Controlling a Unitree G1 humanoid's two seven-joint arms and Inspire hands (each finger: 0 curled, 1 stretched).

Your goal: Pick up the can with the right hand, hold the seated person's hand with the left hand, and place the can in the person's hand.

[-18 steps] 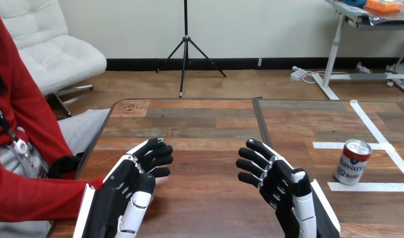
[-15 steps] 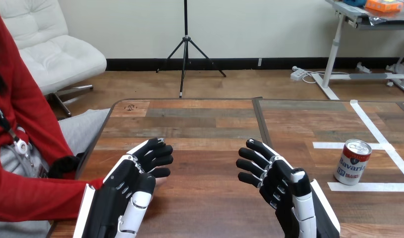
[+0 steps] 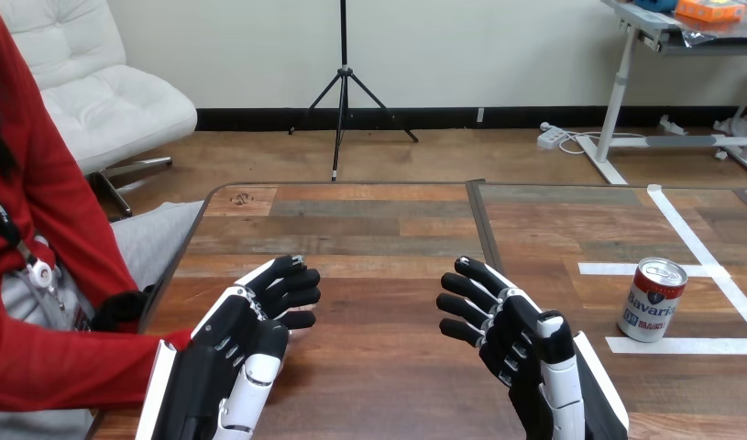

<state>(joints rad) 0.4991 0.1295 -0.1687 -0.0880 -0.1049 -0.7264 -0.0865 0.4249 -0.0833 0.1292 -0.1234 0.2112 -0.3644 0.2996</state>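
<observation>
Both hands are the same build. left hand point(image 3: 246, 325): black body, glossy white shell plate along the thumb side, thin white strip down the outer edge of the wrist section, white sliver on top of the foremost finger. Digits are black, segmented, with rounded tips; rows of small pale dots at the knuckles, could be screw heads. right hand point(image 3: 507, 325): same black segmented digits and pale knuckle dots; white shell running from knuckles back to wrist with a dark seam, long flat white panel on the outer flank. Wrist sections are black
</observation>
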